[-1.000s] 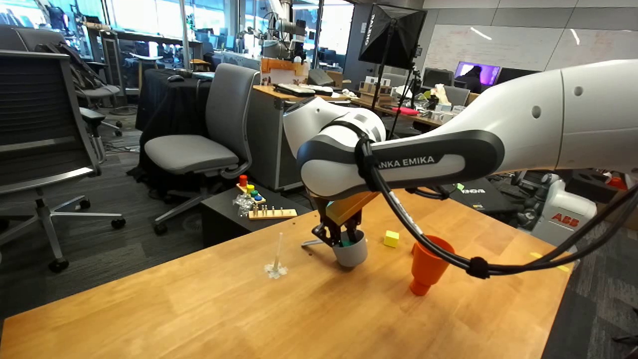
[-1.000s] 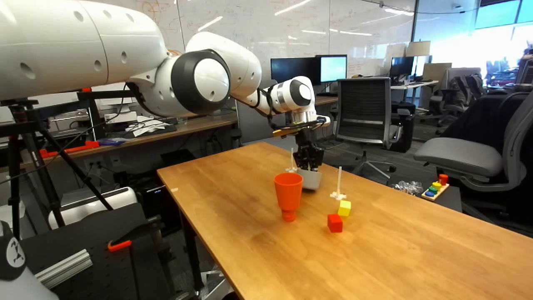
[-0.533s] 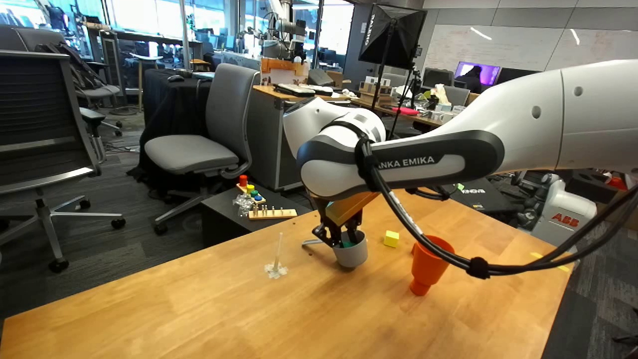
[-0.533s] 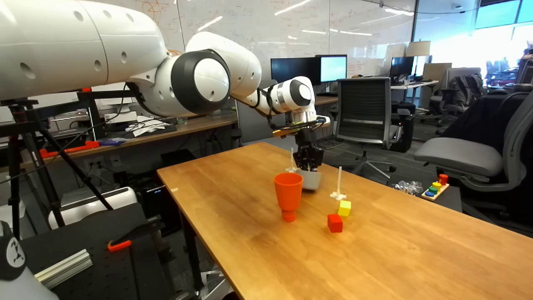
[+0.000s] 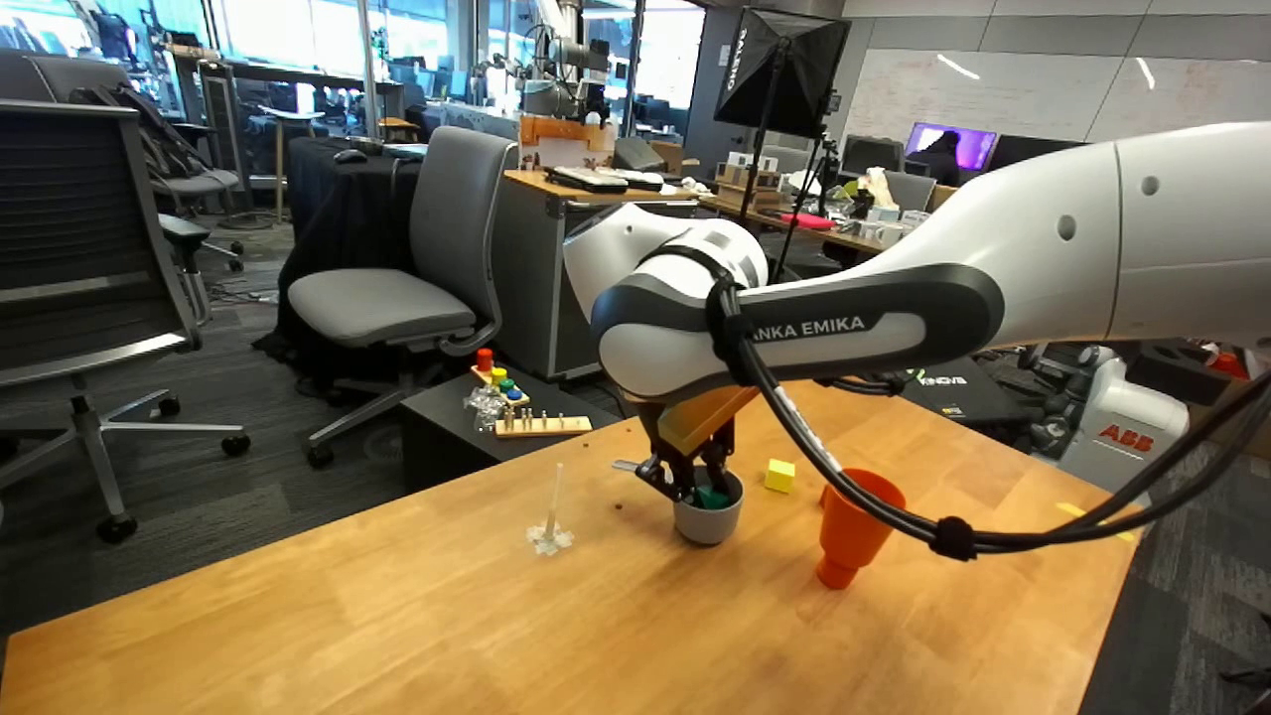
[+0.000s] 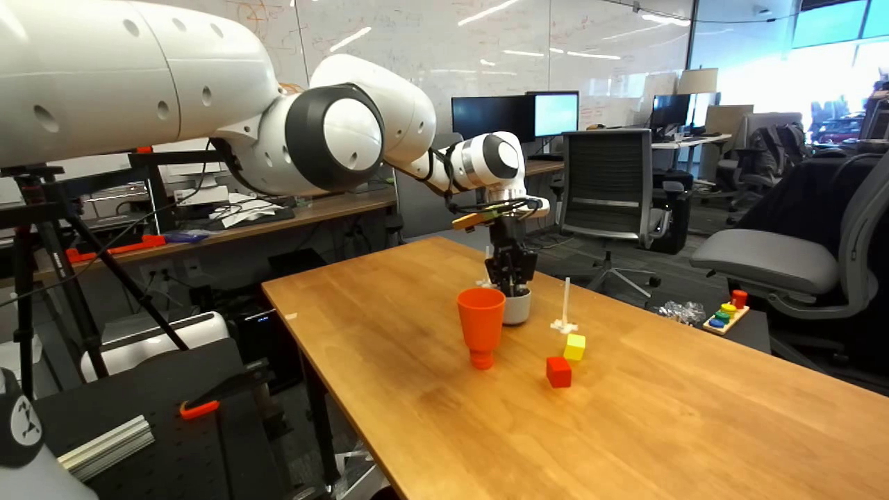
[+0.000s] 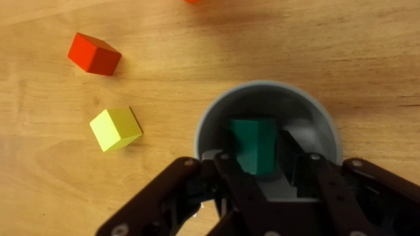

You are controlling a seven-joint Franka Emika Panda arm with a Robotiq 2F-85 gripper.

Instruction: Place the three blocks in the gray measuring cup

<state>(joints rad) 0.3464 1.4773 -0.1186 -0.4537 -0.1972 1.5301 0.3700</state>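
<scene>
The gray measuring cup (image 5: 708, 524) stands upright on the table in both exterior views; its dark inside shows in the wrist view (image 7: 267, 90). My gripper (image 7: 257, 144) reaches down into the cup from above. Its fingers stand on both sides of the green block (image 7: 252, 144) and look shut on it; the left contact is dark and partly hidden. The block is inside the cup, and it shows near rim height in an exterior view (image 5: 711, 497). The yellow block (image 7: 116, 129) and the red block (image 7: 94, 54) lie on the table beside the cup.
A taller orange-red cup (image 6: 480, 323) stands near the gray cup. Thin upright sticks (image 6: 565, 305) are taped to the table (image 6: 625, 430). A small black side table (image 5: 447, 417) with wooden toys stands beyond the table edge.
The gray cup was tilted and now stands upright. My gripper and the cup have shifted slightly. The yellow and red blocks have not moved.
</scene>
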